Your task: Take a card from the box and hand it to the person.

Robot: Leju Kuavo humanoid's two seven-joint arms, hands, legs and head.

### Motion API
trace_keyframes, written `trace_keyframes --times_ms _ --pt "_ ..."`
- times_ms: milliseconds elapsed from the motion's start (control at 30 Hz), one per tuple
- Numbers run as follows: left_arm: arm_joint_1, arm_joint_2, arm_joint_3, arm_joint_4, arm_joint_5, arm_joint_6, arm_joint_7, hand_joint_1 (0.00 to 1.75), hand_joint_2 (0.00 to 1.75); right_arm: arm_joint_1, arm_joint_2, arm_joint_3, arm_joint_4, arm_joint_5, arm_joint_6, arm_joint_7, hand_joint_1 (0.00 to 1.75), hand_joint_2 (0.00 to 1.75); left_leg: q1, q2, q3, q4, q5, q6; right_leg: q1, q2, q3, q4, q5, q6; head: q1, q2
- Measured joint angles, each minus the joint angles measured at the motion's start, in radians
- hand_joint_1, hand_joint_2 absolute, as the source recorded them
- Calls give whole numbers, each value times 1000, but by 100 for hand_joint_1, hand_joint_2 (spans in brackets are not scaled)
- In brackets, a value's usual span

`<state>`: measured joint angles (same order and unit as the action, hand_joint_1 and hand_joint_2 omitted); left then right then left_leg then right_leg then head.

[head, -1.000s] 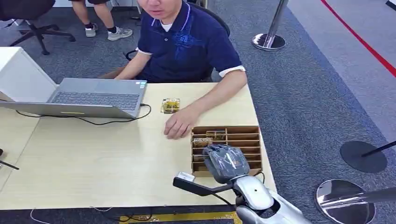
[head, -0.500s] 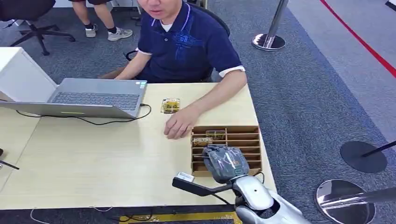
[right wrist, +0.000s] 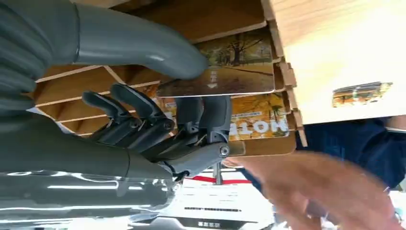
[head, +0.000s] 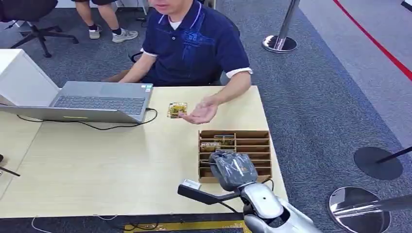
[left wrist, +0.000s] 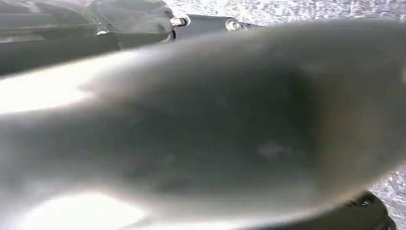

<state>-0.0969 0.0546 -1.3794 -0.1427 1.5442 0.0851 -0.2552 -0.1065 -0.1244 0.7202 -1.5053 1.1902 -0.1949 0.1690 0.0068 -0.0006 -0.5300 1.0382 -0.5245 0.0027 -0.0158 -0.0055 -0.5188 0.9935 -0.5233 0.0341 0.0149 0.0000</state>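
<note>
Over the box (head: pixel 234 154) at the table's (head: pixel 97 165) near right corner, the head view shows our right hand (head: pixel 233 170) lowered into the slots, while the person's hand (head: pixel 200 112) waits palm up just beyond, near a small card lying on the table (head: pixel 177 109). We judge the task about half done: the grasp looks made, and the lift and handover are left

From the right wrist view, our right hand (right wrist: pixel 158 120) pinches a card (right wrist: pixel 225 67) between thumb and fingers (right wrist: pixel 210 115), the card still partly in its slot. It is thin, flat and glossy, printed with autumn trees

From the left wrist view all is blur, so we cannot tell the left hand's state
</note>
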Motion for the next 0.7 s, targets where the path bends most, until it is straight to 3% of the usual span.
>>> trace_keyframes --times_ms 267,700 --pt "0 4 0 0 1 0 4 0 0 0 6 -14 -5 -11 -3 0 164 175 0 0 0 0 0 0 0 0 0 0 0 0 0 0" --pt "1 5 0 0 2 3 5 0 0 -47 6 -153 -187 -93 -75 -2 164 175 0 0 0 0 1 0 0 0 0 0 1 0 0 0"
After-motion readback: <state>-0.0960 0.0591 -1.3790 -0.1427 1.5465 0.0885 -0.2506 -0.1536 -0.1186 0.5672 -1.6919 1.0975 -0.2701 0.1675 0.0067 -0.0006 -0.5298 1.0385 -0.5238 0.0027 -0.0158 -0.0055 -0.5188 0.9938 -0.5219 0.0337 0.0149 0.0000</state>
